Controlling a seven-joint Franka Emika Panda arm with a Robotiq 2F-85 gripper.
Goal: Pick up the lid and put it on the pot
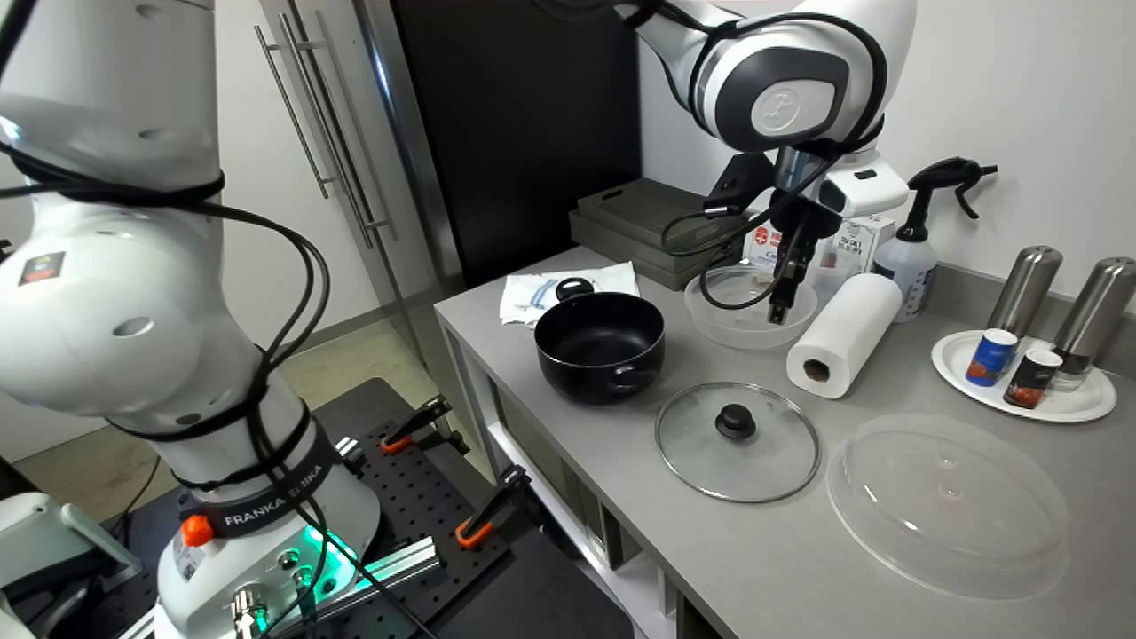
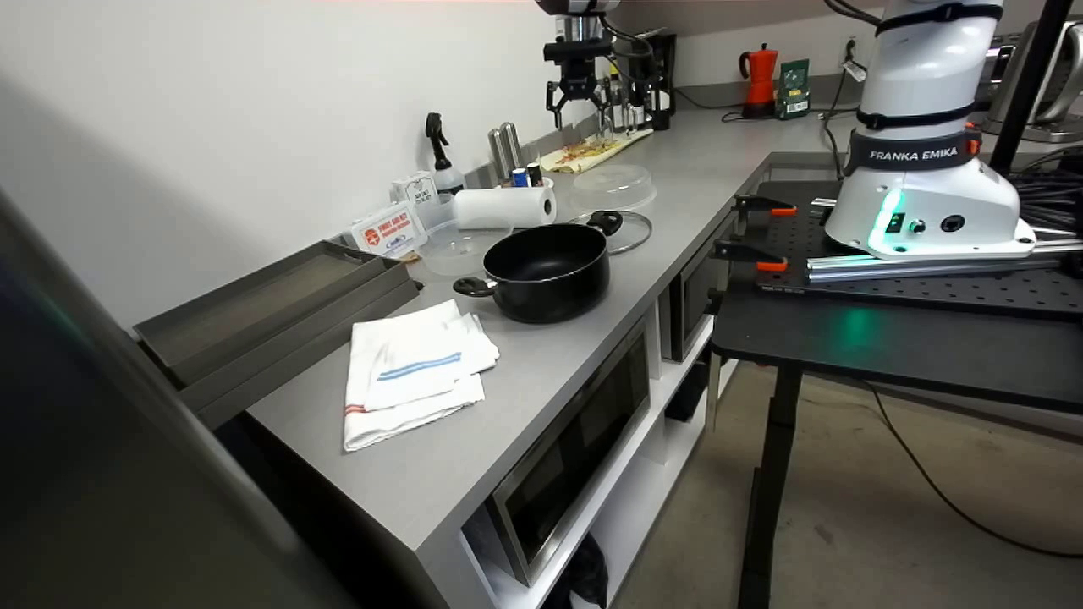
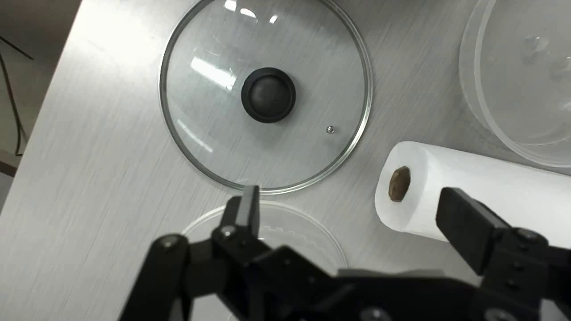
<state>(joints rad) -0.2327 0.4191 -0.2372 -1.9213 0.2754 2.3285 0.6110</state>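
The glass lid (image 1: pixel 738 453) is set flat on the counter (image 1: pixel 781 550) just beside the pot (image 1: pixel 596 373); likely stiff, slick and breakable, it is best gripped by its black knob (image 3: pixel 268 95) in the hand (image 3: pixel 348 207), whose jaws are parted, empty.

The round clear glass lid (image 3: pixel 312 107) is smooth and glossy, its rim (image 3: pixel 369 89) shiny metal, its round black knob (image 3: pixel 268 95) satin. The round black pot (image 2: pixel 554 298) has a smooth, half-gloss finish. The flat grey tabletop (image 3: pixel 102 169) shows a fine brushed grain. The folded white cloth (image 2: pixel 415 389) is matt fabric, the white cylindrical roll (image 3: pixel 486 187) matt paper. The jointed black tool (image 3: pixel 350 200) is matt, with shiny metal screws (image 3: pixel 228 230).
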